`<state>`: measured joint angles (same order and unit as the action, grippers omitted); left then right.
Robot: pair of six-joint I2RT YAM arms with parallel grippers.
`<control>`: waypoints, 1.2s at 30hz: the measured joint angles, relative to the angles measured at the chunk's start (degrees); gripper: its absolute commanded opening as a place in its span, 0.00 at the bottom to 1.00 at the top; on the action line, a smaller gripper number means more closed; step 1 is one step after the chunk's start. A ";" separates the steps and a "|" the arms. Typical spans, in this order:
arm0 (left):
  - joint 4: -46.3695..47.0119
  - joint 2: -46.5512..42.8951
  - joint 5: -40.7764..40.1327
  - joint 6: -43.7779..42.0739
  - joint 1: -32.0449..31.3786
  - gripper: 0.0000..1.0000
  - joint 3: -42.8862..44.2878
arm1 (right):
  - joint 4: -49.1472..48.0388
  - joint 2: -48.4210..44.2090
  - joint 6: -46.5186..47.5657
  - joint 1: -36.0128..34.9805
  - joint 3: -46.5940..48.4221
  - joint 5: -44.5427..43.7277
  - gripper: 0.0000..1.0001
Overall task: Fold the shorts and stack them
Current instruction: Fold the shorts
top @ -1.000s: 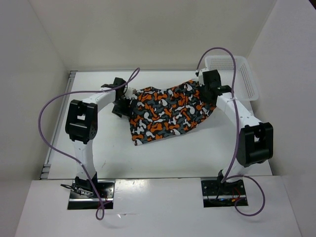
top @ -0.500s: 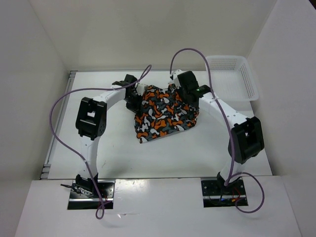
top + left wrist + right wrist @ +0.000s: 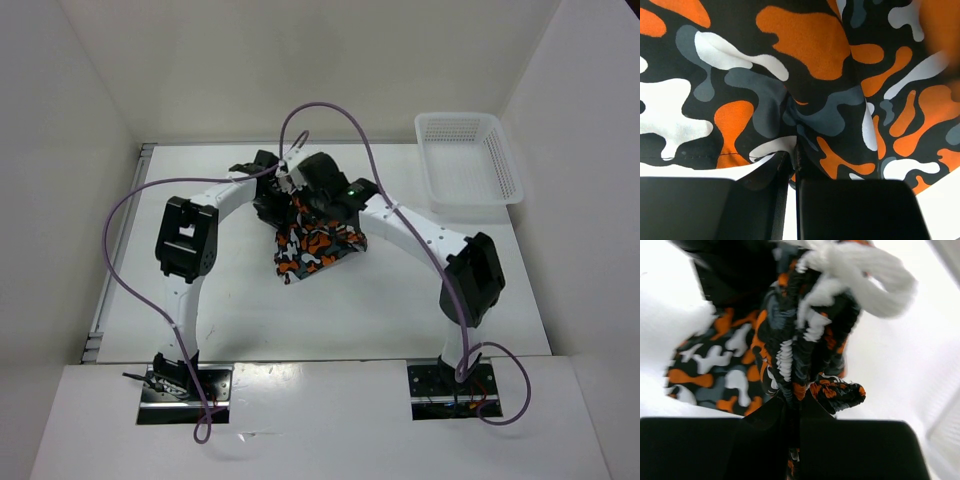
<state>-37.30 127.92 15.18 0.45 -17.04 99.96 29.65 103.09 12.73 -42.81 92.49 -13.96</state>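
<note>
Soft cloth shorts with an orange, white, grey and black camouflage print (image 3: 314, 246) are bunched in a narrow heap directly under and just nearward of both sets of jaws. Their lower part lies on the white bench (image 3: 400, 300).

The left jaws and right jaws are close together, almost touching, over the far end of the heap. The right arm's black wrist (image 3: 322, 180) covers the top of the cloth in the overhead view.

Left jaws: nearly closed, with only a thin slit between the two black fingers (image 3: 855, 210). A fold of the shorts (image 3: 805, 100) is pinched in that slit. Cloth spreads flat and fills the view beyond the jaws.

Right jaws: closed down on a gathered, ribbed band of the shorts (image 3: 790, 355), with cloth squeezed between the two black fingers (image 3: 860, 450). A thick white cord (image 3: 860, 275), blurred, sits at the top of the band beyond the right jaws. The rest of the print drapes to the left of them.

A white plastic mesh basket (image 3: 467, 160) stands on the bench well to the right of the right jaws, apart from the cloth. A purple cable (image 3: 322, 106) loops up above both jaws.
</note>
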 measured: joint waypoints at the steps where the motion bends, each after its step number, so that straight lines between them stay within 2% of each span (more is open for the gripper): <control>1: -0.02 0.00 -0.37 0.00 -0.07 0.12 0.07 | 0.09 1.03 -0.70 -0.81 0.42 0.61 0.00; 5: 0.07 0.00 -1.51 0.26 -0.09 0.12 0.17 | 0.09 4.50 -3.13 -1.95 1.46 2.60 0.00; 10: 0.87 -0.74 -6.49 0.04 0.63 0.31 -0.20 | -0.04 7.45 -5.03 -1.95 2.19 3.80 0.00; 14: 1.11 -2.43 -13.22 -0.17 2.73 0.41 -2.23 | -0.07 8.92 -6.14 -1.95 2.29 4.31 0.00; 19: 0.63 -3.39 -19.08 -0.17 4.31 0.45 -3.21 | -0.68 11.32 -6.91 -2.27 3.15 4.85 0.08; 23: 0.39 -3.41 -21.20 -0.20 4.35 0.47 -3.21 | -1.64 12.02 -5.31 -3.78 3.21 5.70 0.18; 26: -0.22 -3.41 -21.40 -0.24 5.18 0.49 -2.97 | -2.51 12.02 -2.80 -6.73 3.37 8.20 0.33; 27: -0.66 -3.41 -21.40 -0.24 5.70 0.49 -2.62 | -2.54 12.02 -2.10 -7.85 3.61 9.40 0.45; 30: -1.75 -3.41 -21.42 -0.28 8.17 0.56 -0.85 | -2.43 12.13 -0.46 -10.93 5.79 14.84 0.71; 34: -1.75 -3.43 -21.62 -0.31 12.74 0.63 1.25 | -2.43 12.31 0.85 -12.24 10.73 19.80 0.73; 36: -1.90 -3.43 -21.73 -0.22 14.80 0.64 1.92 | -2.67 12.31 1.05 -11.87 13.22 20.46 0.70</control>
<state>-39.20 124.49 -6.55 0.23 -2.24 101.89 26.98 115.39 13.78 -54.68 105.71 6.50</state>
